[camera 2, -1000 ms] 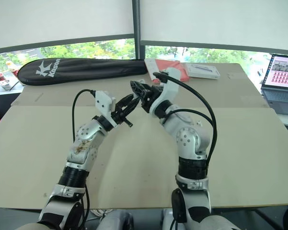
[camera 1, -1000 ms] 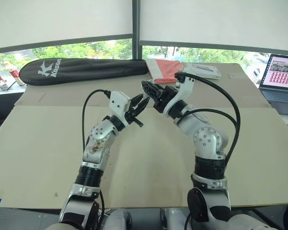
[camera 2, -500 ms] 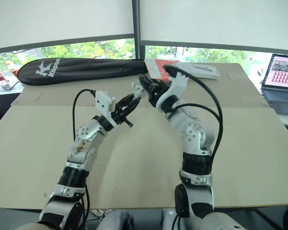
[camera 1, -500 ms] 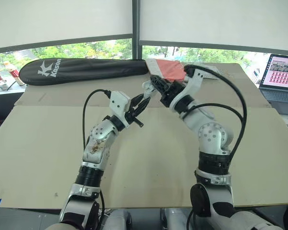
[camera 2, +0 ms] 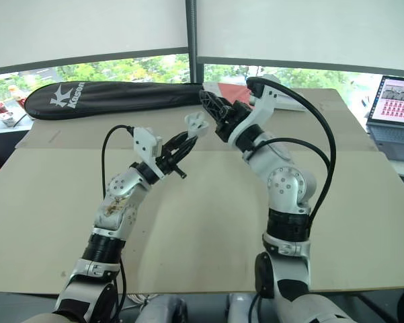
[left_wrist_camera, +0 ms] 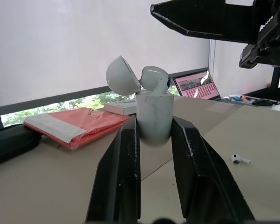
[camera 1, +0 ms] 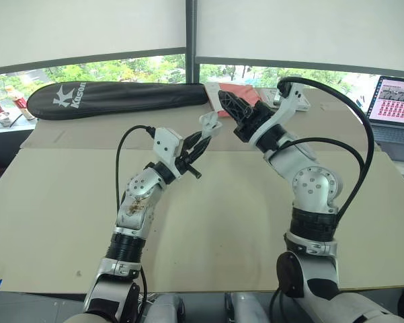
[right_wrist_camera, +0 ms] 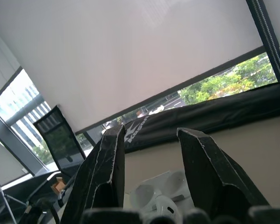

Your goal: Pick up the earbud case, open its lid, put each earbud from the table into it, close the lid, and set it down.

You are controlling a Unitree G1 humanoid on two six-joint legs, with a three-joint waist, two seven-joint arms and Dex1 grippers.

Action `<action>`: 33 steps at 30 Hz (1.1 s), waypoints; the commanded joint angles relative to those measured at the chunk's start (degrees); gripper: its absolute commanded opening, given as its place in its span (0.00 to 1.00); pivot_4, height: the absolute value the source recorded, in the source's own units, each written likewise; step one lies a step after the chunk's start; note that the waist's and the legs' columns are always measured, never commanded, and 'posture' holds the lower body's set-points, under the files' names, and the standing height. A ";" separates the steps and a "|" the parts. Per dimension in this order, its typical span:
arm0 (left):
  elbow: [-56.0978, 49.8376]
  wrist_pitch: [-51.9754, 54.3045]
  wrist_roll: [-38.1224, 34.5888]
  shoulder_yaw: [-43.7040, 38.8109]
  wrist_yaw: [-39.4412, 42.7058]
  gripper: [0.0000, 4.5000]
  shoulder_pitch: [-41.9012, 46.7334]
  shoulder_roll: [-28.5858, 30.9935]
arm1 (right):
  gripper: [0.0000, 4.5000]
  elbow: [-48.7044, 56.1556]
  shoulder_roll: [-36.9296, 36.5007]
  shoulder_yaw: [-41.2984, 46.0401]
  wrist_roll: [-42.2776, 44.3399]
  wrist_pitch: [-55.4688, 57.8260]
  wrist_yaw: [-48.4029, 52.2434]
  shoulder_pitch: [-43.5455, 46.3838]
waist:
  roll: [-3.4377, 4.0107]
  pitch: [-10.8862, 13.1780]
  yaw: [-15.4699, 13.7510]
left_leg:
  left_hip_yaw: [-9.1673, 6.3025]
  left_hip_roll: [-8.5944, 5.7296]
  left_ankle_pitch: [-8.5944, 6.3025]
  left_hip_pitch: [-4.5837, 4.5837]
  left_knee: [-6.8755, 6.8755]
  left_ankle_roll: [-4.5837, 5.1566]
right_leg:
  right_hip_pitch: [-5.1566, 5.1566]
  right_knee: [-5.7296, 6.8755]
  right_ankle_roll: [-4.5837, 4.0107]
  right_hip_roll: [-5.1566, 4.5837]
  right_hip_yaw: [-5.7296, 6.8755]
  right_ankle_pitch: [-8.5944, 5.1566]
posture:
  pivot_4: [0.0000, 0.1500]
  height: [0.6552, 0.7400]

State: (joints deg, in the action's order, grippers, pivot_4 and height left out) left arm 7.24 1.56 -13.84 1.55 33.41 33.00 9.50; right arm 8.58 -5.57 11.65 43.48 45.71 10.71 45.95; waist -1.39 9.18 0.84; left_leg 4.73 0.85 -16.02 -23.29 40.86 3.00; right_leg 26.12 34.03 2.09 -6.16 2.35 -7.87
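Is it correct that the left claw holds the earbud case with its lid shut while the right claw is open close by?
Not quite: the lid is flipped open, as the left wrist view shows. The left claw holds the earbud case while the right claw is open close by.

Bright, even daylight enters through the window [camera 1: 121, 70] beyond the table [camera 1: 47, 202], leaving only faint shadows.

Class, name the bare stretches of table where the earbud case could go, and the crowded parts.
Free: the near-left stretch of table, left of the left gripper, and the stretch from the right gripper across to the laptop. Crowded: the far edge, with racket bag and red folder.
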 commanded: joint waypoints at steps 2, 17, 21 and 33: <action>-2.12 -1.28 -0.68 -0.17 0.01 0.10 1.37 -0.40 | 0.45 3.06 -0.90 -5.01 -3.63 -2.20 1.59 -2.04 | 0.00 0.00 0.10 | 0.01 0.00 0.00 0.01 0.00 0.00 | 0.00 0.01 0.00 0.00 0.00 0.00 | 1.00 1.00; -2.99 -1.08 -0.59 -0.18 -0.11 0.10 0.85 -0.47 | 0.45 2.28 -0.94 -9.96 -12.27 -5.92 2.14 -3.91 | 0.00 0.00 -0.02 | 0.01 0.00 0.00 0.00 0.02 0.00 | 0.01 0.00 0.00 0.00 -0.01 0.00 | 1.00 1.00; -3.08 -1.08 -0.56 -0.16 -0.10 0.10 0.79 -0.46 | 0.45 2.17 -0.89 -10.21 -12.95 -6.02 2.53 -3.72 | 0.00 0.00 -0.02 | 0.01 0.00 0.00 0.00 0.01 0.00 | 0.01 0.00 0.00 0.00 -0.01 0.00 | 1.00 1.00; -3.11 -1.23 -0.38 -0.04 -0.10 0.10 0.74 -0.43 | 0.19 1.88 -0.61 -11.95 -15.62 -6.63 4.33 -3.69 | 0.00 0.00 -0.02 | 0.01 0.00 0.00 0.00 0.01 -0.01 | 0.01 0.00 0.00 0.00 -0.01 0.00 | 1.00 1.00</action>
State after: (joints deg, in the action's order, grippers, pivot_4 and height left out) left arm 7.19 1.57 -13.65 1.23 33.19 33.05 9.37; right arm 9.50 -6.43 0.25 27.86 40.13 14.43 41.68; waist -1.39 9.19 0.82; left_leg 4.74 0.85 -16.02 -23.29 40.87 2.99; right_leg 26.13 34.03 2.09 -6.16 2.34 -7.87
